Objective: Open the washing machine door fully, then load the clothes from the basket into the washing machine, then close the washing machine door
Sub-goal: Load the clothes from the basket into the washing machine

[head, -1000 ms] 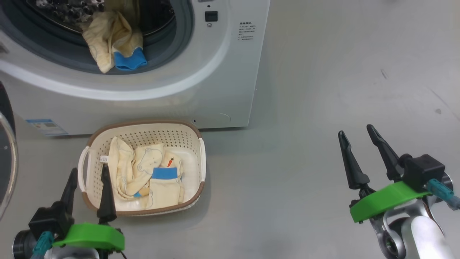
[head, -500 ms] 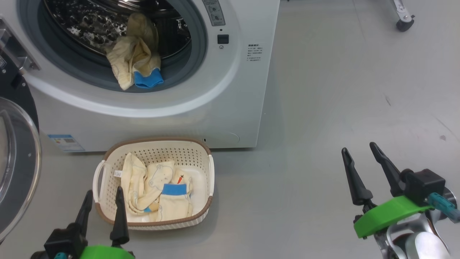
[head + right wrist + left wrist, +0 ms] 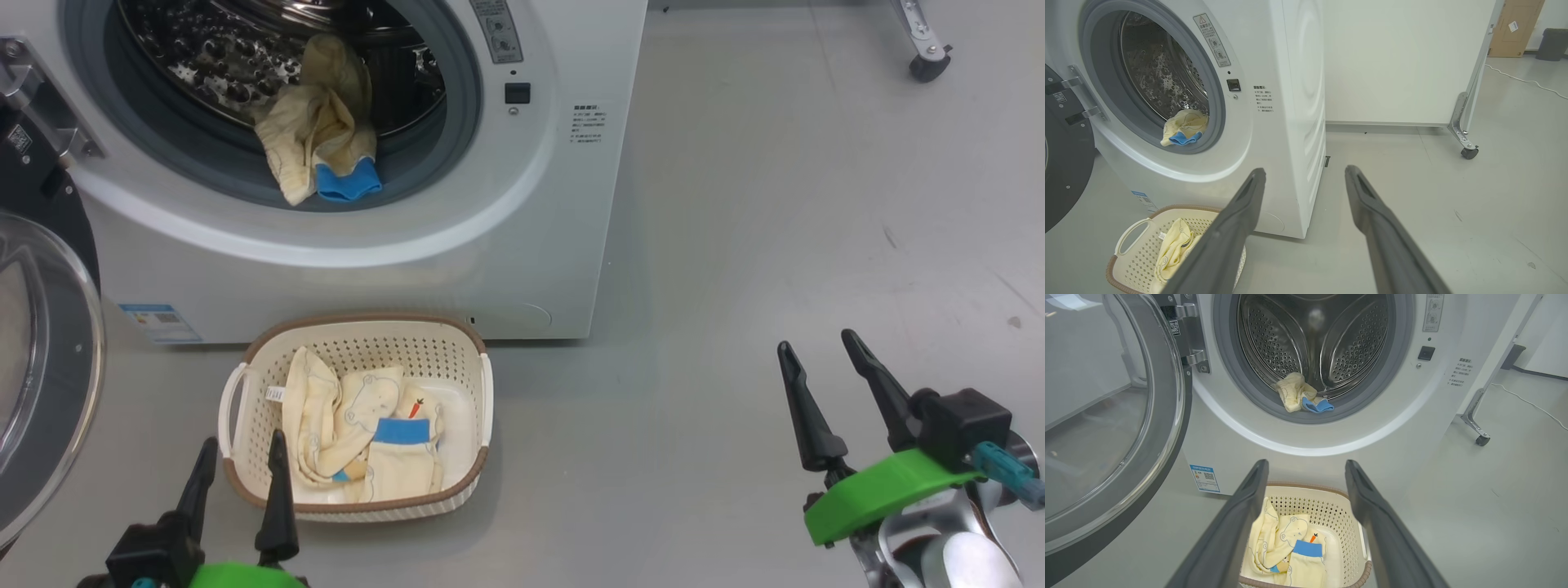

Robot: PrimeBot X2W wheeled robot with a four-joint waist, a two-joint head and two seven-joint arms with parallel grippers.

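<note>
Both dark two-fingered grippers gape empty, left gripper [image 3: 245, 441] at 7 o'clock, right gripper [image 3: 817, 341] at 4. Cream-yellow cloth garments [image 3: 359, 433] lie in perforated cream plastic basket [image 3: 408, 353], 7 o'clock.

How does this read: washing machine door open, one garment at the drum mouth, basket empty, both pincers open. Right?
Not quite: the basket is not empty. The left wrist view shows clothes lying in it. The rest stands: the washing machine door is open, one garment lies at the drum mouth, and the left pincer and right pincer are open.
</note>
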